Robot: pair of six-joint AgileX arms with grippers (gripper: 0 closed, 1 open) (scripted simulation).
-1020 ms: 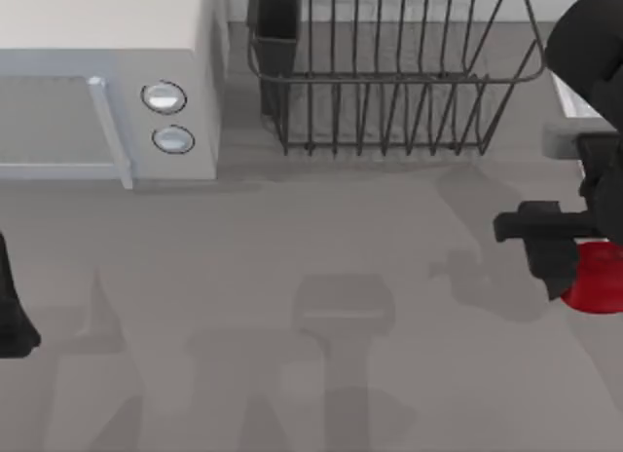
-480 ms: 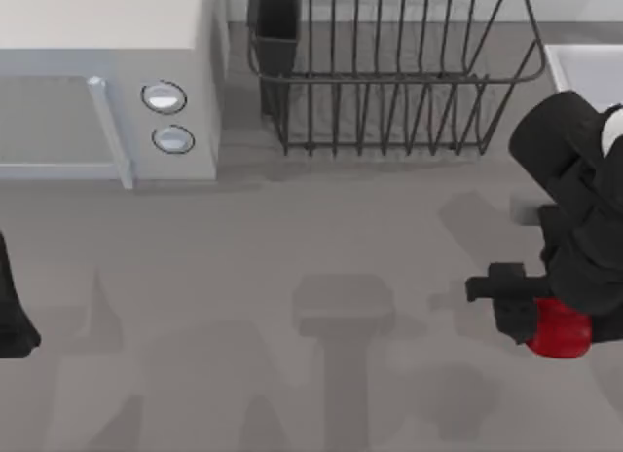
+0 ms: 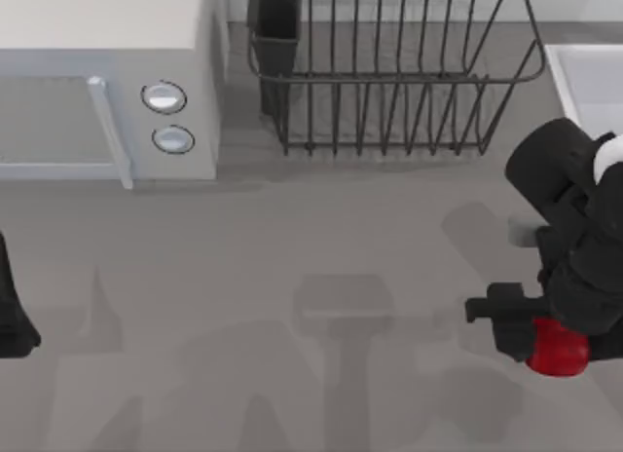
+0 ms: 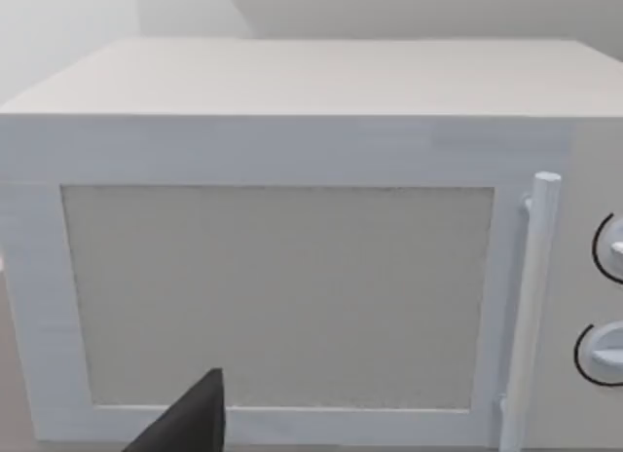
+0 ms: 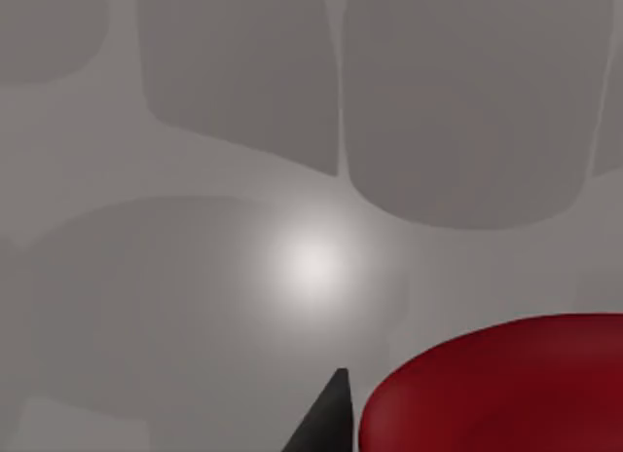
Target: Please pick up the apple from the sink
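A grey table [image 3: 321, 238] forms the surface. The apple [image 3: 558, 347] is gripped between the closed jaws of the right gripper [image 3: 545, 337] — held above the table at the right side, outside the sink [image 3: 584, 77], whose pale rim lies beyond the jaws. Farther back stand the dish rack [image 3: 389, 72] and microwave [image 3: 107, 82]. The left gripper [image 3: 12, 311] is parked at the left edge — its jaw state cannot be told.

No readable text appears, seemingly not even beside the microwave [image 3: 107, 82] knobs.
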